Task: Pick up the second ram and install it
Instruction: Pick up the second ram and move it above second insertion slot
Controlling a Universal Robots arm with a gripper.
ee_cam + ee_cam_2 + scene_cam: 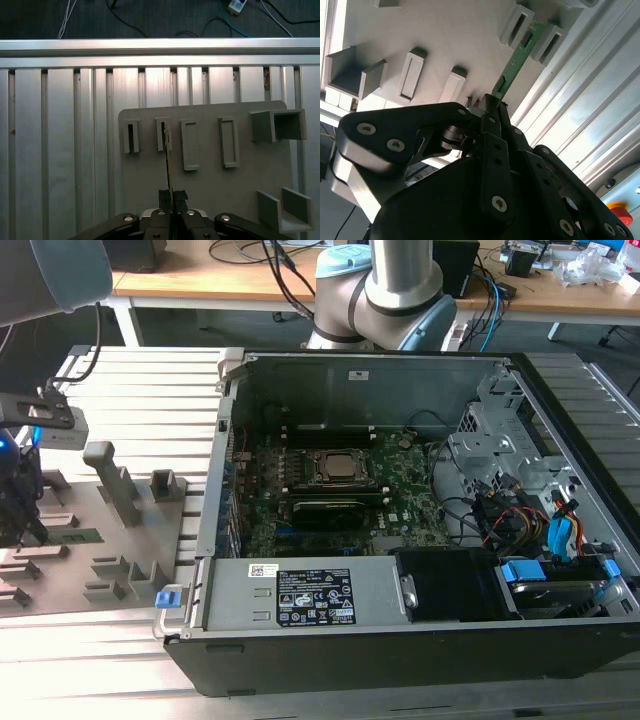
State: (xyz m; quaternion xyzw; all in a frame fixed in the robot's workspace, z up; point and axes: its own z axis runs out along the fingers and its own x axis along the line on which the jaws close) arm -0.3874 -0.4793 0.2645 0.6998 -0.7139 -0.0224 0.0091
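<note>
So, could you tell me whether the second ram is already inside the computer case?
No, in the second wrist view the second ram sits over the grey fixture plate, its near end in the tool.

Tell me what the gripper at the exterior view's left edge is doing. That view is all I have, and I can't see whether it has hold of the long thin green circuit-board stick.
Observer: In the first wrist view, the gripper has a black finger on each side of the long thin green circuit-board stick and is shut on its near end.
Operator: Is the stick out of the fixture?
Observer: I can't say it is. In the second wrist view, its far end lies between two grey plastic fixture blocks.
</note>
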